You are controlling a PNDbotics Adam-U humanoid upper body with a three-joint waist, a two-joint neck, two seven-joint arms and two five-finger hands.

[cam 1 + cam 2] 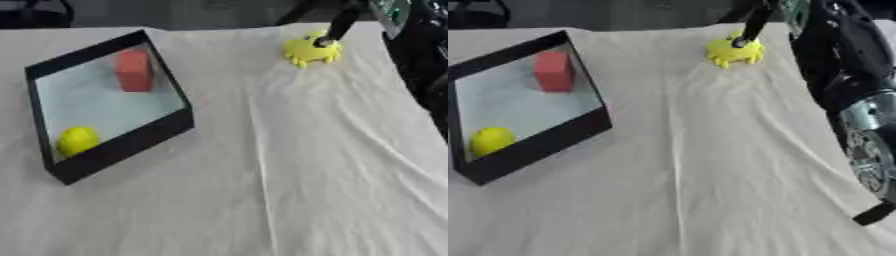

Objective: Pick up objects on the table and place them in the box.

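A yellow toy (310, 51) with short legs sits on the white cloth at the far right of the table. My right hand (340, 24) comes down from the upper right corner, and one straight black finger (753, 27) hovers above the toy; the rest of the hand is cut off by the frame. The black box (131, 142) with a pale blue floor stands at the left, tilted in the picture. Inside it lie a red block (134, 70) near the far wall and a yellow ball (77, 140) in the near corner. My left hand shows in no view.
My right arm (846, 75), black with a silver joint, runs along the table's right edge. The white cloth (289, 175) covers the table and is wrinkled down the middle. Dark furniture stands beyond the far edge.
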